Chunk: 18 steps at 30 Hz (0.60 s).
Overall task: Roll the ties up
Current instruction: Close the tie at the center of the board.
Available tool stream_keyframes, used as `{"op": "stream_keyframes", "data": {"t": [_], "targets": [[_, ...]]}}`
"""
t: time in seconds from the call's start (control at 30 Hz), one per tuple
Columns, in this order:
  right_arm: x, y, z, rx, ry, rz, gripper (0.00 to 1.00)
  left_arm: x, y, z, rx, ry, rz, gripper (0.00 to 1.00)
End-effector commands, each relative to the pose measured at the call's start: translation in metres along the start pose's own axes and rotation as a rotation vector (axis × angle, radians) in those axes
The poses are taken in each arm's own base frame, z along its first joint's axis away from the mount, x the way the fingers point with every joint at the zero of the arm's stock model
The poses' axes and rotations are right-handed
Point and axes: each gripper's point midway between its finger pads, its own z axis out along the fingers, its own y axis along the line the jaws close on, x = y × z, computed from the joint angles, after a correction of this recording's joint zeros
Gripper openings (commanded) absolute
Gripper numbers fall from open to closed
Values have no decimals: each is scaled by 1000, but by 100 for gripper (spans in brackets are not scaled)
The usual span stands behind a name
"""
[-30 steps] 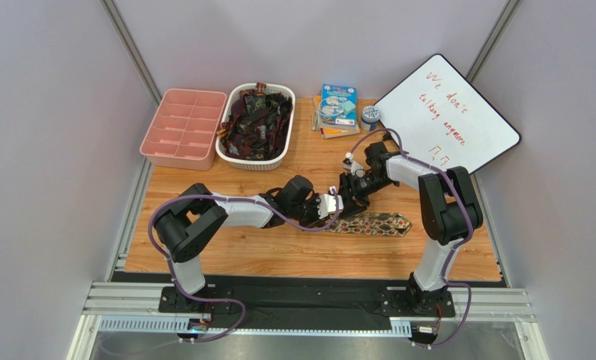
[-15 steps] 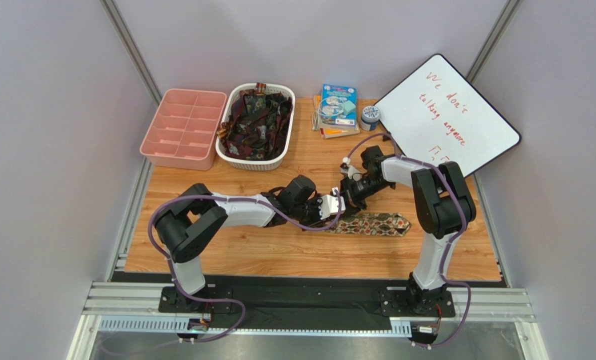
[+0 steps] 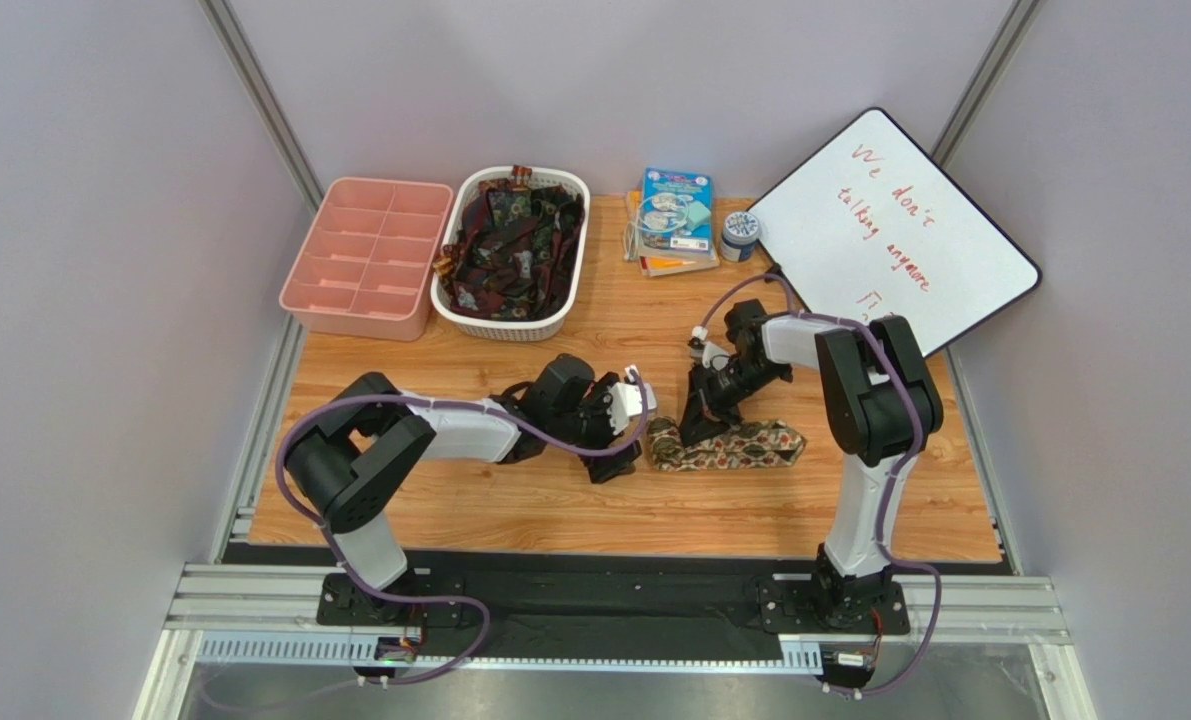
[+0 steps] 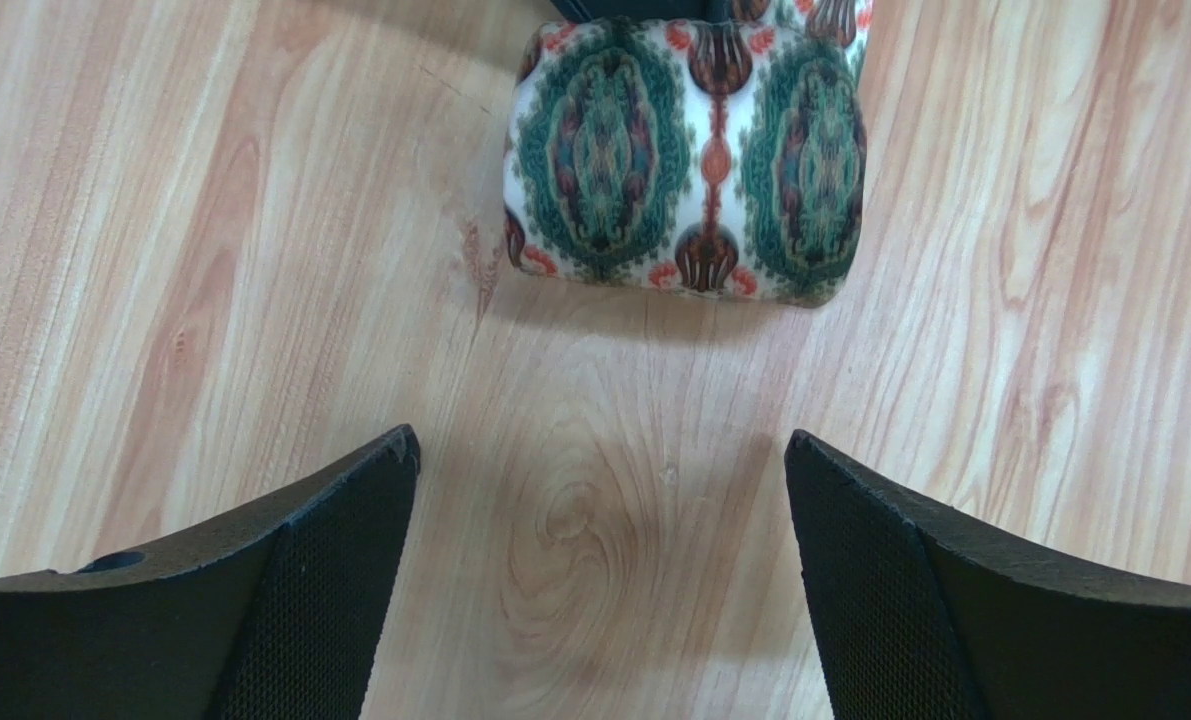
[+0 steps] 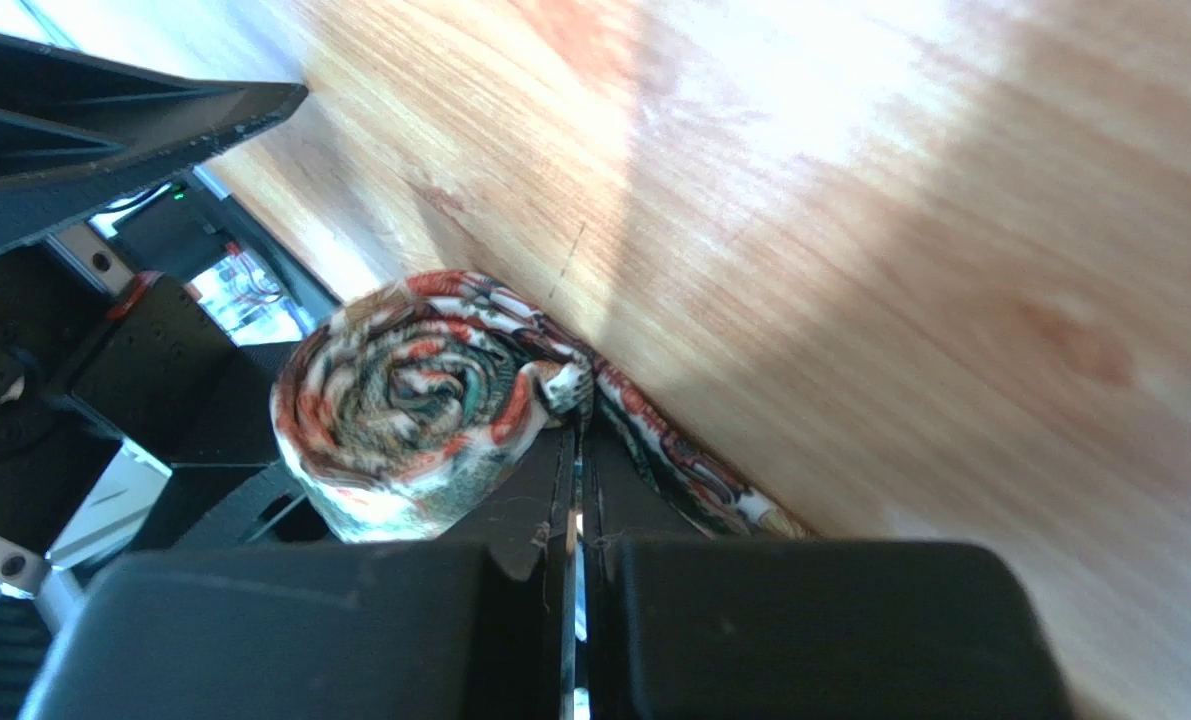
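Top external view: a partly rolled tie (image 3: pixel 729 447) lies mid-table (image 3: pixel 451 513), between the two grippers.
The left gripper (image 4: pixel 601 600) stands wide open just short of the roll. The right gripper (image 5: pixel 574 465) is closed, with its tips against the roll's base. More ties (image 3: pixel 508 240) fill a white basket (image 3: pixel 496 324) at the far edge.

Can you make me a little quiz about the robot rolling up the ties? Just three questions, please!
1. True or false: the left claw is wide open and holds nothing.
2. Where is the heap of dark red and black fabric ties? A) in a blue bucket B) in the white plastic basket C) in a cardboard box
3. Fill in: the green, red and cream patterned fabric tie on the wooden table is ____ up at one end, beside the shut right claw.

Key: 1 true; 2 B; 3 rolled.
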Motion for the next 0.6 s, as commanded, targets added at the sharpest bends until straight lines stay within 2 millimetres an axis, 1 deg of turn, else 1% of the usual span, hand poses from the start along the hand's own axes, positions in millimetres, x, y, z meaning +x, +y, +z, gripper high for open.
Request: {"op": "stream_keyframes", "data": {"t": [0.0,0.07,0.1,0.13,0.17,0.2,0.33,0.43,0.47,0.53,0.57], "targets": [[-4,-40,9,182,-3,-22,0,-34,-9,-5,65,-229,-34,95],[-1,-43,11,214,5,-30,0,-36,-16,-4,93,-279,-49,95],[-2,-42,10,226,-1,-45,0,-41,-12,1,86,-314,-48,95],[-1,-43,11,234,-1,-50,0,-41,-12,4,90,-321,-63,95],[-2,-41,13,238,-3,-65,0,-48,-11,7,99,-335,-84,95],[-3,-41,13,240,-6,-64,0,-49,-9,11,103,-350,-85,95],[-6,-40,15,251,-14,-64,0,-66,-19,14,152,-408,-88,96],[-9,-40,17,258,-20,-61,0,-70,-26,19,162,-407,-93,96],[-10,-40,17,259,-23,-62,0,-68,-31,22,167,-396,-96,95],[-11,-40,17,261,-27,-57,0,-64,-30,27,146,-376,-105,92],[-11,-40,17,261,-32,-59,0,-57,-31,30,147,-353,-113,86]]}}
